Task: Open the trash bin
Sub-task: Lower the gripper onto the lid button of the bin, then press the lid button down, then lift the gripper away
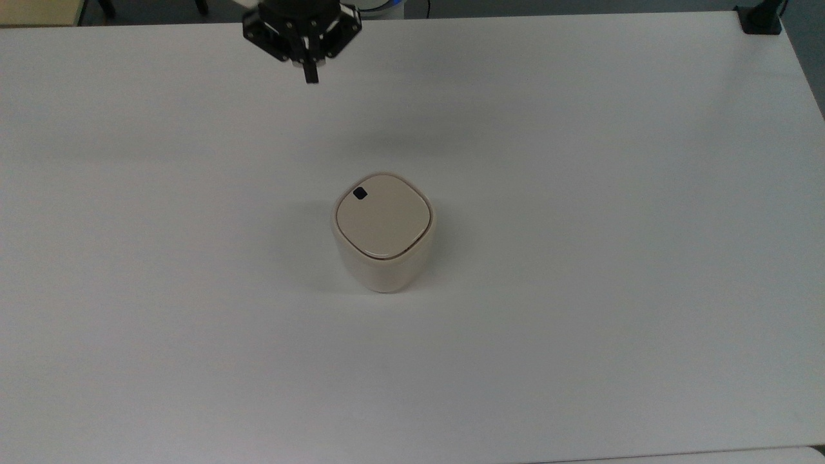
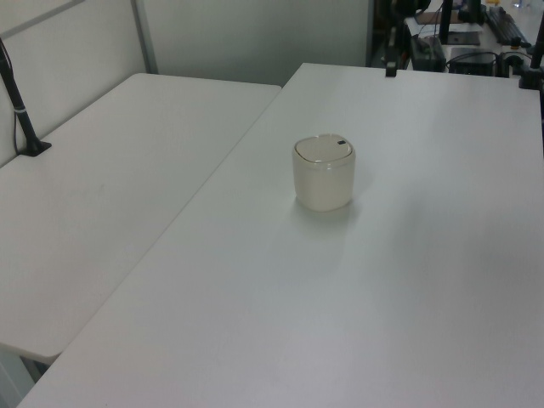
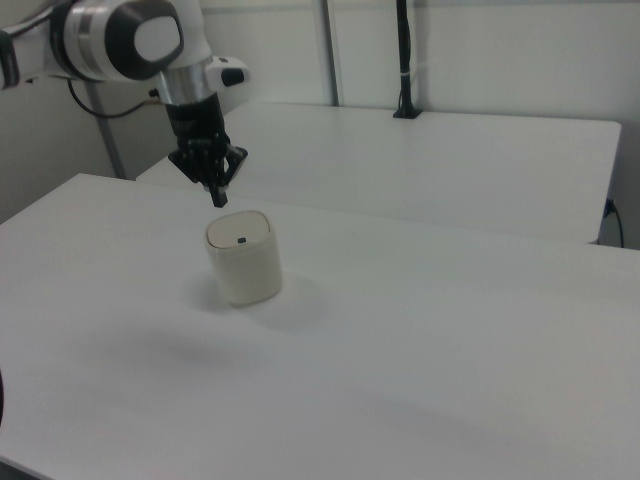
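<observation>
A wide white bench (image 1: 580,258) carries the scene, with a second white bench (image 2: 110,170) butted against it along the left view's left side and seen behind it in the right view. The arm (image 3: 130,40), white with dark joints, reaches in from the right view's upper left and bends down toward the bench. The trash bin (image 1: 382,261) stands upright near the middle of the bench, a cream tapered body with rounded corners, nothing touching it. Its flat beige lid (image 1: 384,216) lies closed and level with the rim. The jaws (image 1: 311,72) hang above the bench near the top view's upper edge, well apart from the bin and to the top view's left of it; in the right view they sit just above and beside the bin's far side. They look pressed together into one dark tip, though the view is too coarse to be sure. A small black square button (image 1: 360,193) sits near the lid's corner toward the top view's upper left.
</observation>
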Controlling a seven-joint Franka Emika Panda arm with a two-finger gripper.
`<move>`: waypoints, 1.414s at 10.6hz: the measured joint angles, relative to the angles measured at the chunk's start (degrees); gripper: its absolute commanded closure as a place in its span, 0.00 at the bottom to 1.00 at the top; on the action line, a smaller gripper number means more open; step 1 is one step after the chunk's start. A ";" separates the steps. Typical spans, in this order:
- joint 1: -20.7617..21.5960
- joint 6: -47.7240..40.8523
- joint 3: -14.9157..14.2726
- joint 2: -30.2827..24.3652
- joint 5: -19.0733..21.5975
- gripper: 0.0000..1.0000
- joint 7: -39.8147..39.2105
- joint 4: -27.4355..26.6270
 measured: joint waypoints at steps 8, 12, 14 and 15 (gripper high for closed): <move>3.75 16.34 0.08 12.89 -0.01 1.00 -0.07 -0.09; 3.82 20.40 0.70 15.00 -0.01 1.00 -0.07 0.00; 3.82 20.54 0.99 15.03 -0.01 1.00 -0.07 0.00; 3.82 20.54 1.05 15.03 -0.01 1.00 -0.07 0.03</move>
